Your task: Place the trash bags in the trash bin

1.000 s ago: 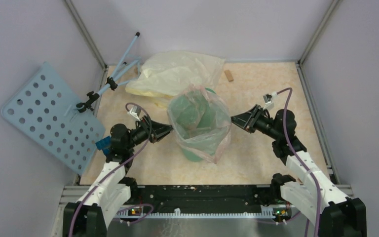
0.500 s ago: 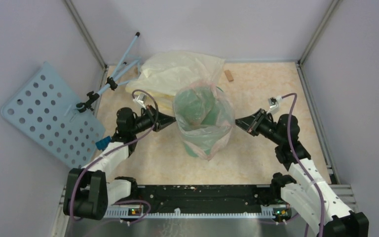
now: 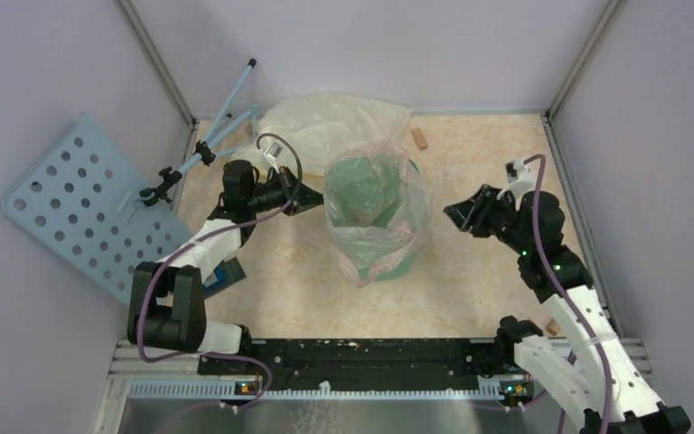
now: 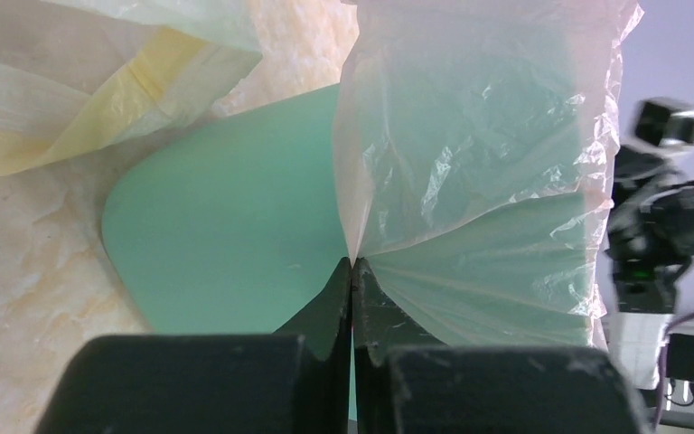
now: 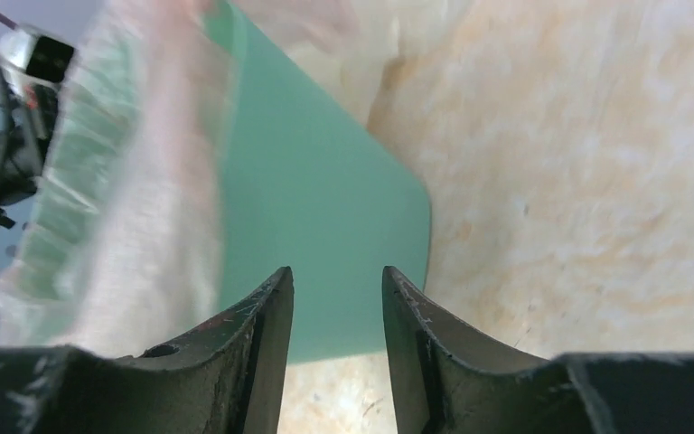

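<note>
The mint-green trash bin (image 3: pixel 389 264) stands mid-table, wrapped in the translucent pale-pink trash bag (image 3: pixel 375 185), whose mouth is open upward. My left gripper (image 3: pixel 319 201) is shut on the bag's left edge; the left wrist view shows its jaws (image 4: pixel 352 264) pinching the film where the bag (image 4: pixel 479 172) fans out over the bin (image 4: pixel 226 244). My right gripper (image 3: pixel 449 214) is open, a short way right of the bag and apart from it. Between its fingers (image 5: pixel 337 276) I see the bin's side (image 5: pixel 325 199) and the table top, with the blurred bag (image 5: pixel 135 226) to the left.
A larger pale-yellow bag (image 3: pixel 325 127) lies behind the bin. A small wooden block (image 3: pixel 419 138) sits at the back. A blue perforated panel (image 3: pixel 81 208) and blue rods with a clamp (image 3: pixel 208 149) lean at the left wall. Frame posts mark the back corners.
My left gripper shut on the bag's left edge and carried it toward the back. My right gripper shut briefly, then opened and drew back to the right, off the bag.
</note>
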